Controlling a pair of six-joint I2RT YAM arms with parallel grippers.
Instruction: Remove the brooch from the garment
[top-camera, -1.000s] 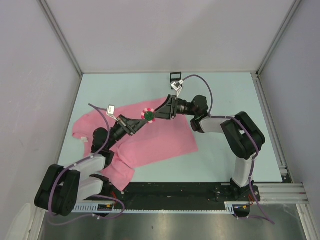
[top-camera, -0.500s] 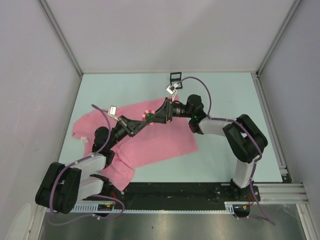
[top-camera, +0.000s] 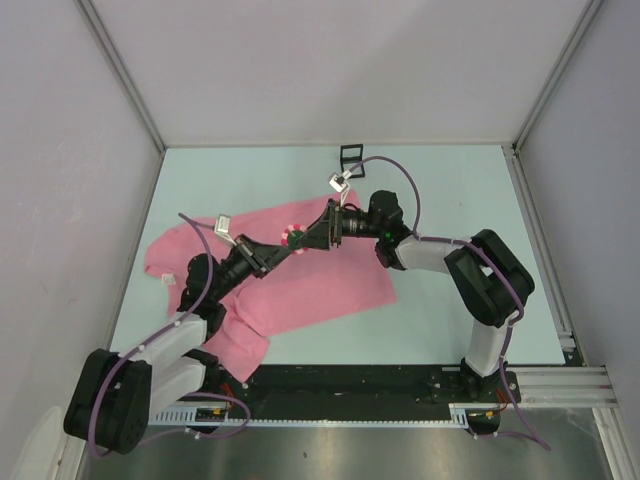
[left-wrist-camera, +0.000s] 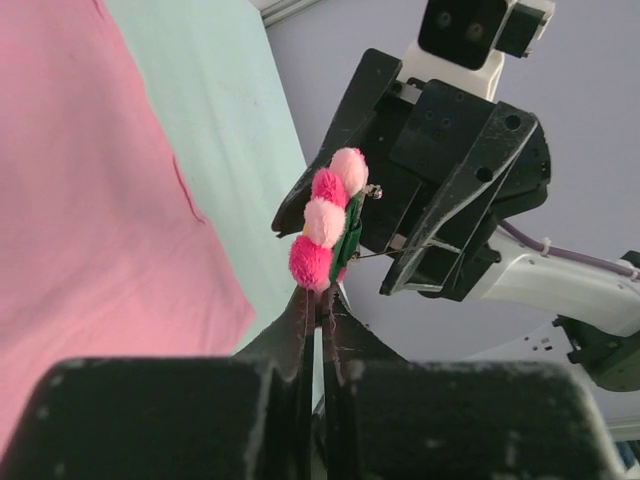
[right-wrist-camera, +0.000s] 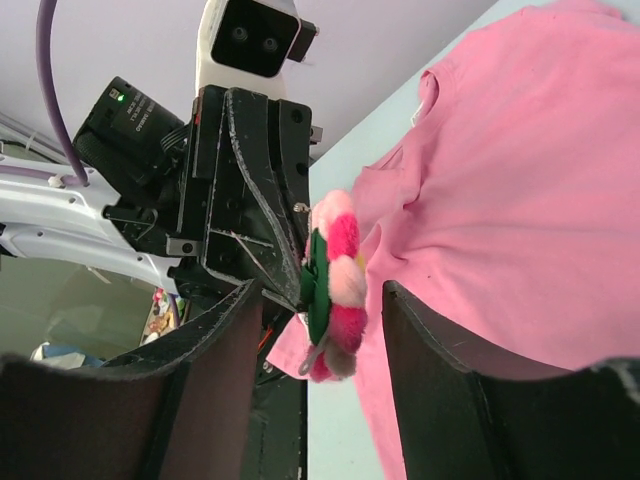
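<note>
The left end effector (left-wrist-camera: 318, 298) is clamped tight on the lower edge of the brooch (left-wrist-camera: 326, 224), holding the small flower up edge-on, its pink petals stacked above the pinch and a green backing showing behind them. The right end effector (right-wrist-camera: 322, 292) faces it from the other side of the brooch with its jaws apart, one finger on each side of the flower and neither seen to touch it. Below the brooch the garment (top-camera: 320, 285) lies spread on the table (top-camera: 450, 200); the wrist views show no cloth caught up with the pin, so it looks already free of the fabric, though the clasp itself is too small to read. The step in hand appears to be a handover or a two-handed pull at the pin. Next, the right jaws would need to shut squarely on the brooch before the left lets go.
</note>
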